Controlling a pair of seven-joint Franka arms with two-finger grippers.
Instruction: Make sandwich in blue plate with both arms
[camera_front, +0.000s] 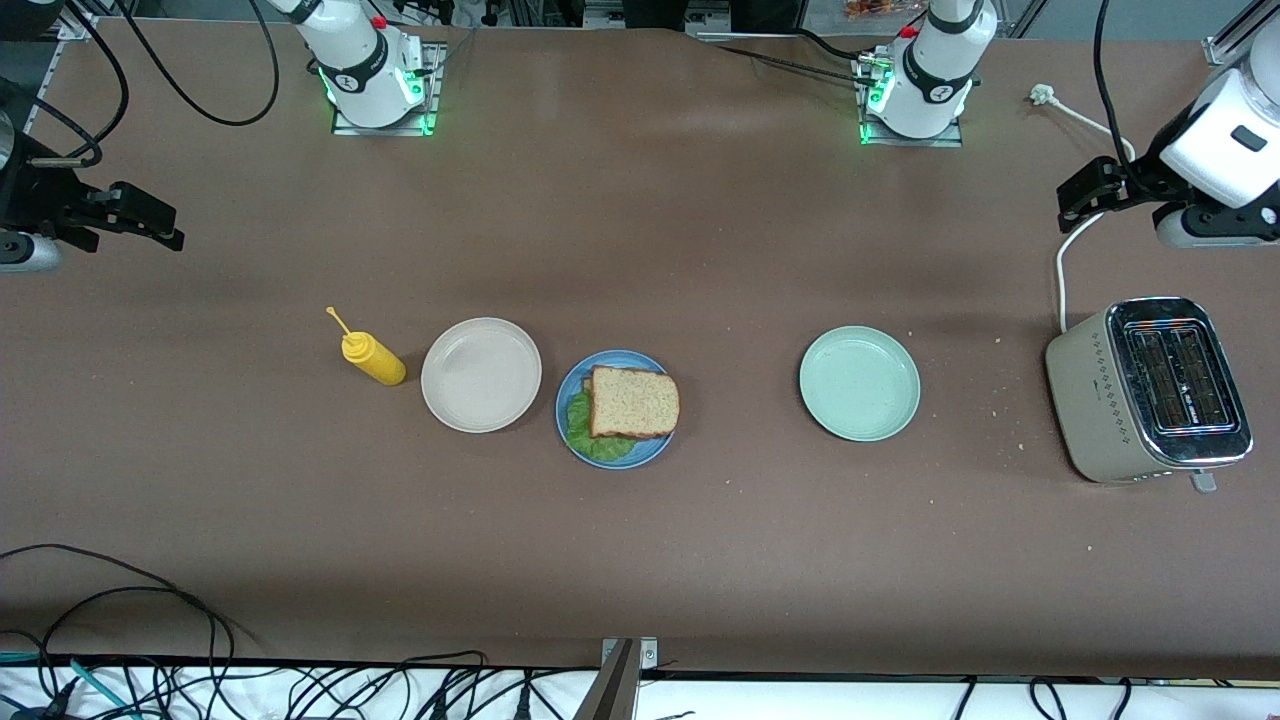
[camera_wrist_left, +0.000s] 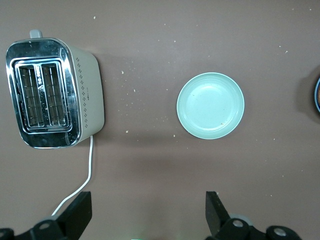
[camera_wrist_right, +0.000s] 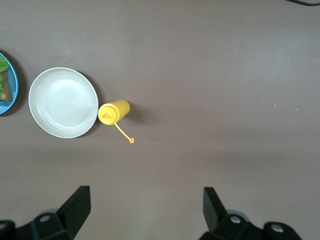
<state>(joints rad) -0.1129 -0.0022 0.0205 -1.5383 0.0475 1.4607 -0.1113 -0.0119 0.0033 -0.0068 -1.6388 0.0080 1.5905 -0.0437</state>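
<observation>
Brown tabletop (camera_front: 640, 560) | speckled-bread lettuce sandwich (camera_front: 632, 402) on round blue plate (camera_front: 575, 390), nearer right gripper (camera_front: 150, 222) than left gripper (camera_front: 1082, 192) | both spread, empty, waiting

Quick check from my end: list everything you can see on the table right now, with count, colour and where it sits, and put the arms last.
sandwich: one, brown bread over green lettuce, on the blue plate.
blue plate: one, blue, mid-table, between the beige plate and the green plate.
beige plate: one, beige, bare, beside the blue plate toward the right arm's end.
squeeze bottle: one, yellow, cap hanging open, beside the beige plate toward the right arm's end.
green plate: one, pale green, bare, toward the left arm's end.
toaster: one, beige with chrome top, slots show no bread, at the left arm's end, white cord attached.
left gripper: one, black, open, over bare table near the toaster, waiting.
right gripper: one, black, open, over bare table at the right arm's end, waiting.
</observation>
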